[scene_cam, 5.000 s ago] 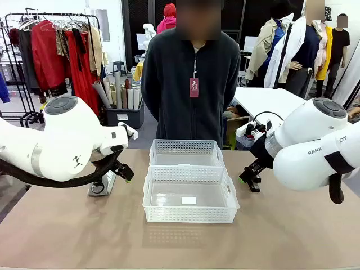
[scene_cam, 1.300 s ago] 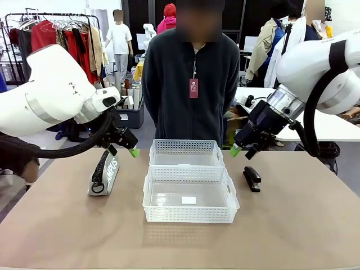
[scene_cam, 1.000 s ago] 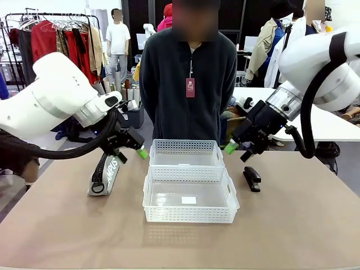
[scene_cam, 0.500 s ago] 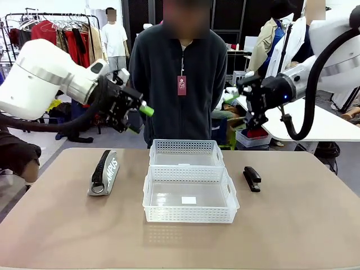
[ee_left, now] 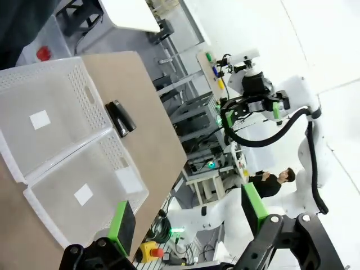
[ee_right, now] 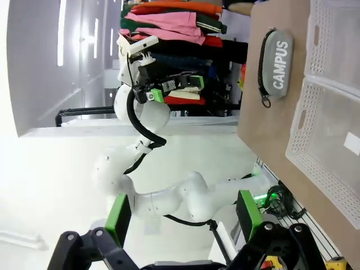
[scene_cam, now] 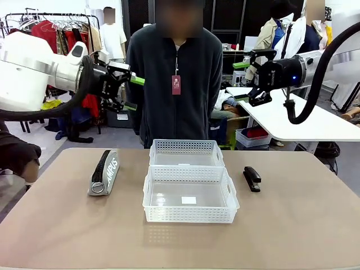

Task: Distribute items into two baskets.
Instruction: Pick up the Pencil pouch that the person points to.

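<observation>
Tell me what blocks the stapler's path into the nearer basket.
Nothing visible does. The stapler lies on bare table just right of the nearer basket, apart from it; only the basket's own side wall must be lifted over.

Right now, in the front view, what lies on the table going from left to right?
grey CAMPUS pouch → larger white basket → black stapler. The smaller basket sits behind the larger one and overlaps it sideways, so it is left out of the order.
</observation>
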You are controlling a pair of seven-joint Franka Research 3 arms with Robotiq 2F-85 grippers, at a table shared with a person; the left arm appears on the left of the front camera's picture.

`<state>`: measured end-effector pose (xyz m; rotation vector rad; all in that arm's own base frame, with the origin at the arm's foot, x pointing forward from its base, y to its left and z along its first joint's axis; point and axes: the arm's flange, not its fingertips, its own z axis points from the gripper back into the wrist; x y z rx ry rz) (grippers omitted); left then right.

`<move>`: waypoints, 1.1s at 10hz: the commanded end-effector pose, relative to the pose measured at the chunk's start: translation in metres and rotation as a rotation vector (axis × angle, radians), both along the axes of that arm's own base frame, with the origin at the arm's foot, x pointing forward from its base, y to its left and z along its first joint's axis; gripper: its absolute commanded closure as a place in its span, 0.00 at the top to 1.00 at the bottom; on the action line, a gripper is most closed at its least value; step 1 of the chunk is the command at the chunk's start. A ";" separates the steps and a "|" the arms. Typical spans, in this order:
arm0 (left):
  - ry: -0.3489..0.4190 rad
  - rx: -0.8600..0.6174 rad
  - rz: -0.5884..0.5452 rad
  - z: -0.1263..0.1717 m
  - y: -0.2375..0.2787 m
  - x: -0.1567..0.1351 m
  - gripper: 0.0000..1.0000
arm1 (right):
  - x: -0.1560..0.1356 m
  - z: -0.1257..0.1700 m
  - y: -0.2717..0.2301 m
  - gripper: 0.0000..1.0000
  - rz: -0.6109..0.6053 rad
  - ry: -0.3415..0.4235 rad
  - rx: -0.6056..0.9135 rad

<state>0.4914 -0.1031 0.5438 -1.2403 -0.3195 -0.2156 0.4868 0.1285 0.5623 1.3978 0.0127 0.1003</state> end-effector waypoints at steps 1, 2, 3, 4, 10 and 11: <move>-0.017 -0.090 -0.002 -0.002 0.012 0.005 1.00 | 0.028 -0.004 -0.016 1.00 0.012 0.032 0.025; -0.014 -0.142 -0.005 -0.001 0.018 0.005 1.00 | 0.037 -0.005 -0.027 1.00 0.012 0.044 0.039; -0.012 -0.174 -0.002 0.000 0.024 0.006 1.00 | 0.044 -0.006 -0.037 1.00 0.033 0.045 0.050; -0.007 -0.189 0.000 -0.001 0.028 0.007 1.00 | 0.050 -0.007 -0.045 1.00 0.032 0.044 0.065; -0.016 -0.214 -0.009 0.002 0.032 0.007 1.00 | 0.055 -0.010 -0.060 1.00 0.011 0.020 0.090; -0.024 -0.212 -0.031 0.003 0.033 0.005 1.00 | 0.054 -0.009 -0.059 1.00 0.002 -0.011 0.093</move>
